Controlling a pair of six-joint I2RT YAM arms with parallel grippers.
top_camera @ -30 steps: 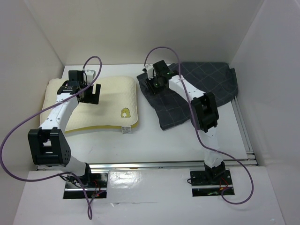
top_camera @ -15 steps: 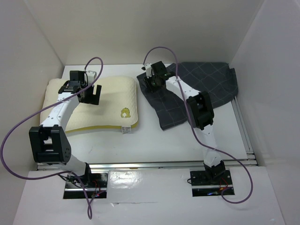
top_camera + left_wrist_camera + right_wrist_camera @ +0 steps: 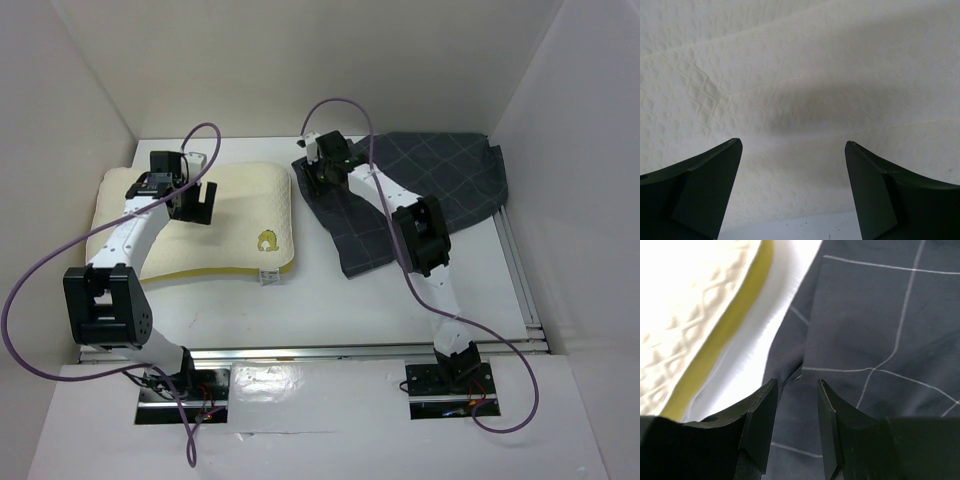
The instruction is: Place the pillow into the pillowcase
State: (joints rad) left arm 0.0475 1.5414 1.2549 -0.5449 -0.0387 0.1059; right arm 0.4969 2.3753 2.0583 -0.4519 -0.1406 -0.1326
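My left gripper (image 3: 791,145) has its two dark fingers set wide apart, with nothing between them. It points down at the soft rectangular cream-yellow pillow (image 3: 800,75), whose quilted cloth fills the left wrist view. A grey shadow lies on the cloth between the fingers. I cannot tell whether the tips touch the cloth. In the top view this gripper (image 3: 203,203) sits over the far middle part of the pillow (image 3: 240,215).

My right gripper (image 3: 796,382) has its fingers close together but not closed, leaving a narrow gap. In that gap the left edge of the large dark charcoal-grey cloth pillowcase (image 3: 880,315) shows, folded over on itself. The fingers do not clamp it. Thin light grid lines cross the cloth.

The pillow lies flat on the left half of the white table (image 3: 320,300). Its small yellow animal emblem (image 3: 267,240) is near the near right corner, and its small white tag (image 3: 268,276) hangs at the near edge. The pillowcase (image 3: 440,180) lies rumpled at the far right of the table. The right gripper (image 3: 312,178) is at its far left corner. The darker yellow side band (image 3: 735,325) of the pillow faces the pillowcase, with a strip of bare table between them, so the two lie near each other but apart
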